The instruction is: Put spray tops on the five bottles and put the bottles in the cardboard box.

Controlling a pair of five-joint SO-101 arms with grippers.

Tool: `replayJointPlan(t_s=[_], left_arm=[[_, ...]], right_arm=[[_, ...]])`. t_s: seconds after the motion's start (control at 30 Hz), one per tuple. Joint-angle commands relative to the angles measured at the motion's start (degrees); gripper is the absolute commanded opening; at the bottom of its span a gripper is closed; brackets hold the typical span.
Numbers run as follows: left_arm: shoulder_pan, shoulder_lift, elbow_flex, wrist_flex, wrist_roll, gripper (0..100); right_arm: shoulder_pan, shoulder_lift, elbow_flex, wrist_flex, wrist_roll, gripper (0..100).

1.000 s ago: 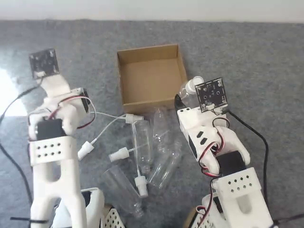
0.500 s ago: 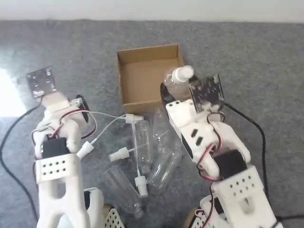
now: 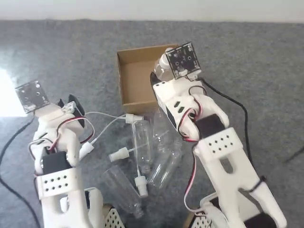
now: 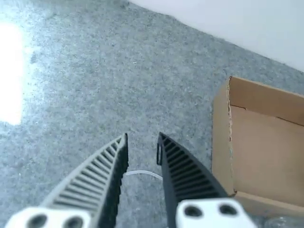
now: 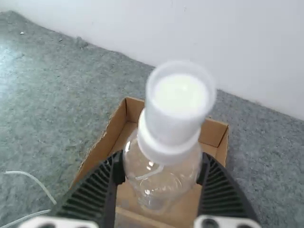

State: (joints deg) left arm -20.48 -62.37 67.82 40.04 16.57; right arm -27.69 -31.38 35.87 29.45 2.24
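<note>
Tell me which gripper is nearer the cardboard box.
Right. The right gripper holds a bottle above the cardboard box; the left gripper is over the carpet, off to the box's side, apart from it.

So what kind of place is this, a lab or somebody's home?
Most likely a small robotics test bench, though lab or home can't be told. Two white robot arms stand on a grey carpeted surface by a plain white wall, with clear bottles and a cardboard box laid out.

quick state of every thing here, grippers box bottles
right gripper: shut on capped bottle
capped bottle: top on, held aloft
left gripper: open, empty
cardboard box: open, visible part empty
other bottles: lying on carpet
loose spray top: lying unattached
</note>
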Motion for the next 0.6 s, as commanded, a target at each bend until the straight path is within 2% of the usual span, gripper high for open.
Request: replayJointPlan(t_s=[0.0, 0.2, 0.57], left_arm=[[-0.2, -3.3, 0.3, -1.3, 0.5, 9], [-0.2, -4.2, 0.7, -1.3, 0.5, 9], [-0.3, -4.2, 0.7, -1.1, 0.5, 9]], right_arm=[[-0.6, 2.9, -4.3, -7.4, 0.7, 12.0], [-3.4, 11.8, -7.7, -14.2, 0.7, 11.5], [-4.3, 29.8, -22.2, -14.3, 0.7, 11.6]])
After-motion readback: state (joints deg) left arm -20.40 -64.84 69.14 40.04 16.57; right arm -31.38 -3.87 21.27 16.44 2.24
